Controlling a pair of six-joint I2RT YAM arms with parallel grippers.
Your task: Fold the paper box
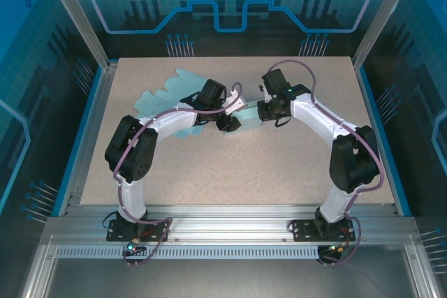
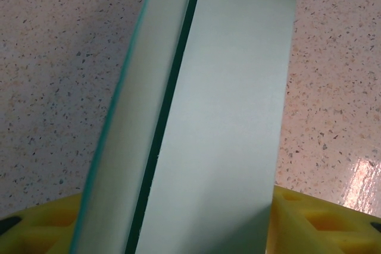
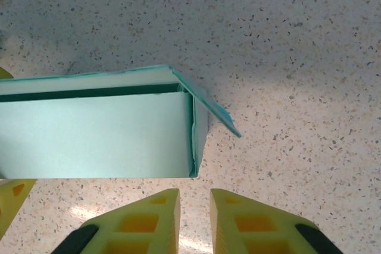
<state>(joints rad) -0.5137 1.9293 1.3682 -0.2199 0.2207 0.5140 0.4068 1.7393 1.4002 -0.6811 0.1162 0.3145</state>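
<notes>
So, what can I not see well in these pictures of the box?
Top view: the left arm covers the middle of the paper box, hiding its folds there.
Left wrist view: the bottom edge cuts off the fingers of the left gripper; whether they press the box is unclear.
Right wrist view: the left edge cuts off the box's other end.

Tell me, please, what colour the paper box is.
The paper box is pale mint green, teal-edged; clearest from the right wrist.

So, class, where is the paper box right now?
In the top view the paper box sits mid-table, between the left tool and the right tool, just right of the flat teal paper.
</notes>
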